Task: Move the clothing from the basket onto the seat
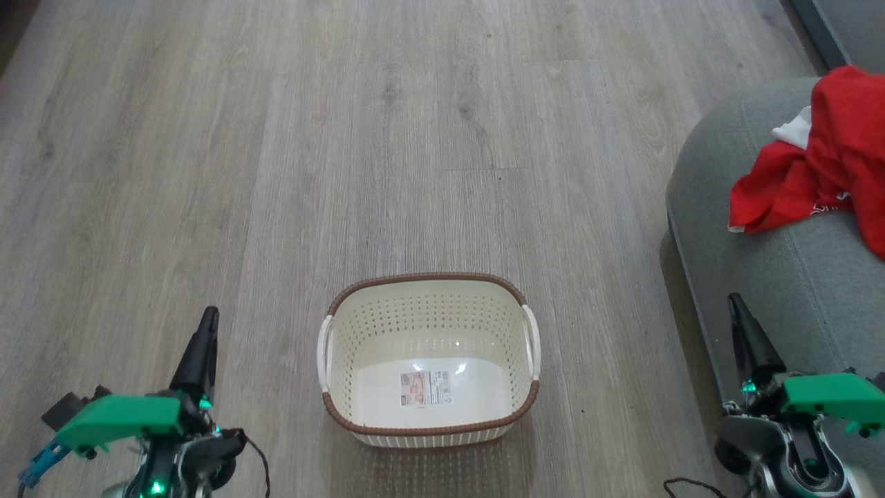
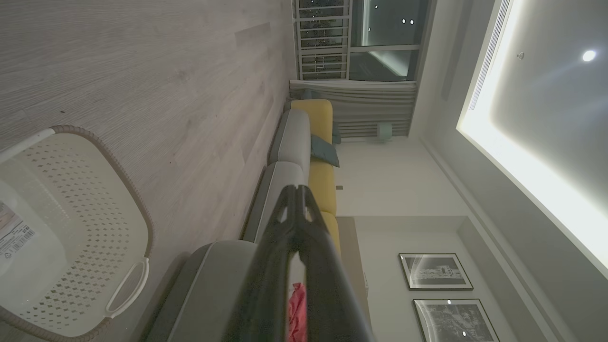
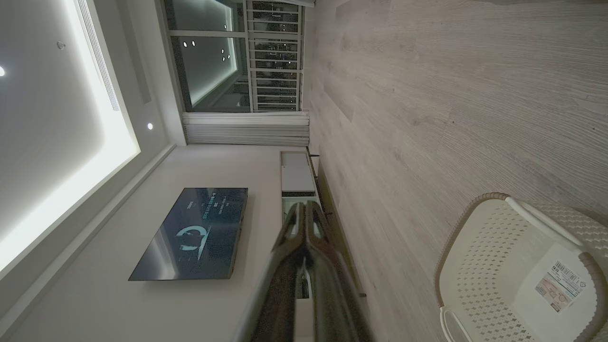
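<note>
Evidently the job looks done, since the clothing (image 1: 823, 166) lies heaped on the seat (image 1: 733, 235), the basket (image 1: 429, 278) stands empty on the floor (image 1: 276, 138), and the left claw (image 1: 207, 321) and right claw (image 1: 737, 308) rest closed, holding nothing

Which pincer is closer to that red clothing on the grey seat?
Right. The right pincer is by the seat, short of the clothing; the left pincer is across the floor, beyond the basket.

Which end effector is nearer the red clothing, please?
The right end effector, by the grey fabric seat holding the bright red clothing; the left end effector is beyond the cream perforated plastic basket.
</note>
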`<state>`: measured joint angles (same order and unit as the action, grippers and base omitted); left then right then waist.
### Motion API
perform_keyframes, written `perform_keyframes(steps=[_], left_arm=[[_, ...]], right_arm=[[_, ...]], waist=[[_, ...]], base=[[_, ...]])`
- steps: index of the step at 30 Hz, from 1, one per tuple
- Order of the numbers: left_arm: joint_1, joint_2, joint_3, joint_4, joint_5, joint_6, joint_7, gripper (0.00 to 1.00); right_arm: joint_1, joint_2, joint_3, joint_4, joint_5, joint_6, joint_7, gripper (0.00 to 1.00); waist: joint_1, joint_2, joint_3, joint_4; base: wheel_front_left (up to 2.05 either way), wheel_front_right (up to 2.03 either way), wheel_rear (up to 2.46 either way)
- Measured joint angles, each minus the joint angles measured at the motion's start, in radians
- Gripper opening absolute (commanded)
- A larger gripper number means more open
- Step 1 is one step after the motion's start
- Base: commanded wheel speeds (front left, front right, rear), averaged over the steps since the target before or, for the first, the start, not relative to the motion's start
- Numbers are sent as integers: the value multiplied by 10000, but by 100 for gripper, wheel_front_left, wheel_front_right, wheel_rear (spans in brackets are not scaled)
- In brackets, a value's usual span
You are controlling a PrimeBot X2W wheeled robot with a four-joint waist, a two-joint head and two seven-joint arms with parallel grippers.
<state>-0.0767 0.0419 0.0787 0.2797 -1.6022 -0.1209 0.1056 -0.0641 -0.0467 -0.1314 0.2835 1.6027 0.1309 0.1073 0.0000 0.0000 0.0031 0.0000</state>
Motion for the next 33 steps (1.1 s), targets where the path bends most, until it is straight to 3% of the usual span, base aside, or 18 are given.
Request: perform_keyframes(steps=[33], left_arm=[[0,0,2,0,0,0,0,0]], right_arm=[[0,0,0,0,0,0,0,0]], waist=[[0,0,0,0]], base=[[0,0,0]])
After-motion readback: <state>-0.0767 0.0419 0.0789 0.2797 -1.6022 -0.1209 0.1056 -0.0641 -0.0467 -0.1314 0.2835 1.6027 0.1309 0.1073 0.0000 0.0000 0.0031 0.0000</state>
